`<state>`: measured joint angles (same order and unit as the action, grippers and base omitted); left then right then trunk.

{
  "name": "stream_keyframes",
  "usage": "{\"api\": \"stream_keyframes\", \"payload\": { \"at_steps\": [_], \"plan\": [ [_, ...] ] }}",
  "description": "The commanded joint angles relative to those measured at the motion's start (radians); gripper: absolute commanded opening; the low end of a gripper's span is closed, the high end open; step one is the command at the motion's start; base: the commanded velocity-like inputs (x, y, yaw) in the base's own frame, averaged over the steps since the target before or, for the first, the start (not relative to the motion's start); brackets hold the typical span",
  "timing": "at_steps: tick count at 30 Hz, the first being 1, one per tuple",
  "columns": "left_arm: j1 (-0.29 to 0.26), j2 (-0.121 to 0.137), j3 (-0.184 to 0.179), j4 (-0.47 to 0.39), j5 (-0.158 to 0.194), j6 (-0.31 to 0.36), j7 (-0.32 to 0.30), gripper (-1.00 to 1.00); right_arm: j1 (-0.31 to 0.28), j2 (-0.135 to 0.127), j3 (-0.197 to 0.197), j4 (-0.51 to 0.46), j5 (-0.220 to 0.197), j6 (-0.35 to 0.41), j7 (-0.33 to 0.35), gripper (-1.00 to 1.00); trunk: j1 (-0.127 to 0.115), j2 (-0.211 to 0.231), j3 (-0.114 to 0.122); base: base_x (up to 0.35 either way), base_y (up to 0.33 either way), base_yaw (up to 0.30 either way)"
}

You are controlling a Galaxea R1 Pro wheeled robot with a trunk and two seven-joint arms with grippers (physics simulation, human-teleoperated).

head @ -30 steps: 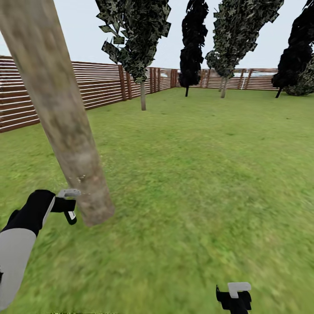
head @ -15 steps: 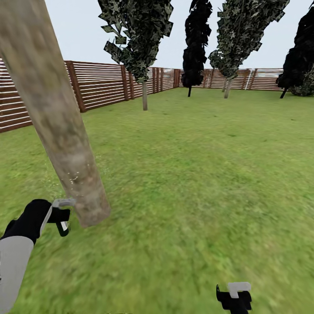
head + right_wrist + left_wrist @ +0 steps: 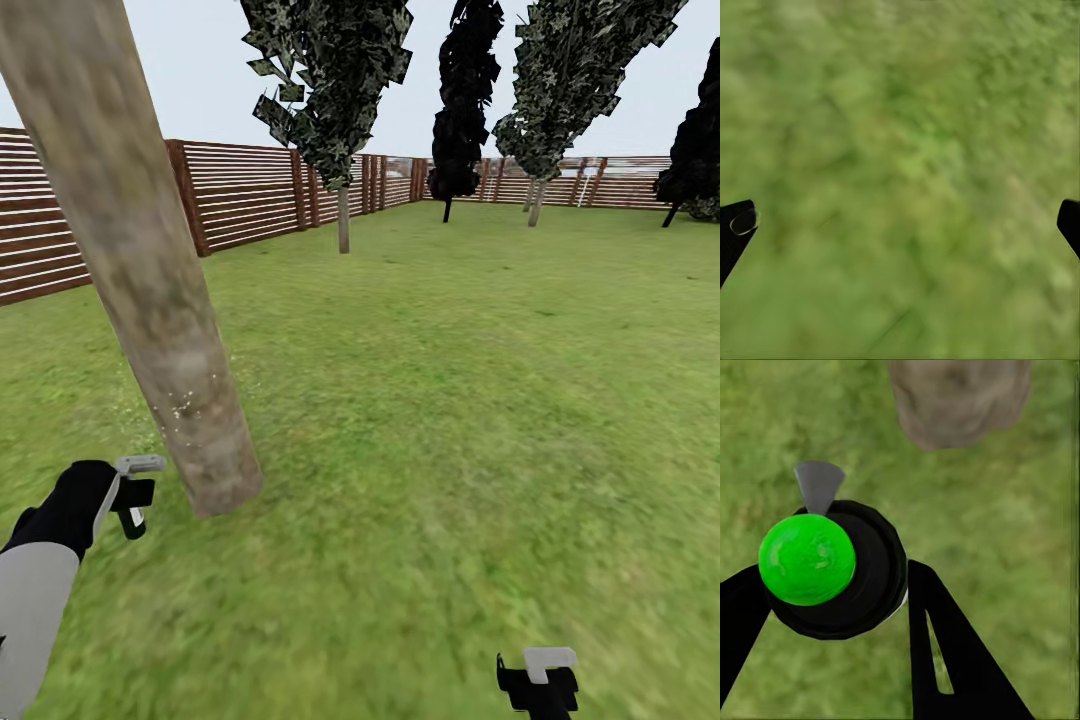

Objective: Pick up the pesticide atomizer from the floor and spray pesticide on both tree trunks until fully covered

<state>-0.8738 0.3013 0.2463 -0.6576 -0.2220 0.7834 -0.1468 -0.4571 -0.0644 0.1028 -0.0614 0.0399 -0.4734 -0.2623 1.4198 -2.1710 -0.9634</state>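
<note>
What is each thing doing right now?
Left gripper: shut on the atomizer.
Atomizer: held, green top showing, nozzle toward the trunk.
Trunk: leaning in the head view, a few white specks low down.
Right gripper: open, over grass.
Fence: standing around the lawn.

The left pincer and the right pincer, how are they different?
The left pincer is shut on a black bottle with a bright green top; the right pincer is open with nothing in it. The left pincer sits beside the tree trunk; the right pincer hangs over plain grass. Both have black fingers.
</note>
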Motion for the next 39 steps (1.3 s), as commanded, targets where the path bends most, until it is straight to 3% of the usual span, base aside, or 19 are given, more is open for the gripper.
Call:
{"api": "stream_keyframes", "payload": {
  "at_steps": [1,7,12,19,25,29,39],
  "plan": [
    [0.0,-0.001,0.007,0.0,0.001,-0.004,-0.001,-1.0,0.0,0.0,0.0,0.0,0.0,0.0,0.0,1.0,0.0,0.0,0.0,0.187,-0.147,0.0],
    [0.001,-0.002,0.016,0.001,0.003,-0.009,-0.002,-1.0,0.0,0.001,0.0,0.0,0.0,0.001,0.001,1.0,0.0,0.0,0.0,0.132,-0.221,0.0],
    [0.001,-0.002,0.013,0.0,0.058,-0.01,-0.003,-1.0,0.0,0.001,0.0,0.0,0.0,0.001,0.001,1.0,0.0,0.0,0.0,0.004,-0.272,0.0],
    [0.001,-0.002,0.013,0.001,0.061,-0.01,-0.002,-1.0,0.0,0.003,0.0,0.0,0.0,0.001,0.001,1.0,0.0,0.0,0.0,-0.024,-0.274,0.016],
    [0.001,-0.002,0.014,0.015,0.061,-0.011,-0.002,-1.0,0.0,0.003,0.0,0.0,0.0,0.001,0.0,1.0,0.0,0.0,0.0,-0.028,-0.274,0.245],
    [0.001,-0.002,0.013,0.013,0.08,-0.011,-0.002,-1.0,0.0,0.003,0.0,0.0,0.0,0.001,0.001,1.0,0.0,0.0,0.0,0.155,-0.246,0.058],
    [0.001,-0.002,0.013,0.001,0.081,-0.01,0.008,-1.0,0.0,0.003,0.0,0.0,0.0,0.001,0.001,1.0,0.0,0.0,0.0,0.117,-0.238,0.046]
  ]
}}
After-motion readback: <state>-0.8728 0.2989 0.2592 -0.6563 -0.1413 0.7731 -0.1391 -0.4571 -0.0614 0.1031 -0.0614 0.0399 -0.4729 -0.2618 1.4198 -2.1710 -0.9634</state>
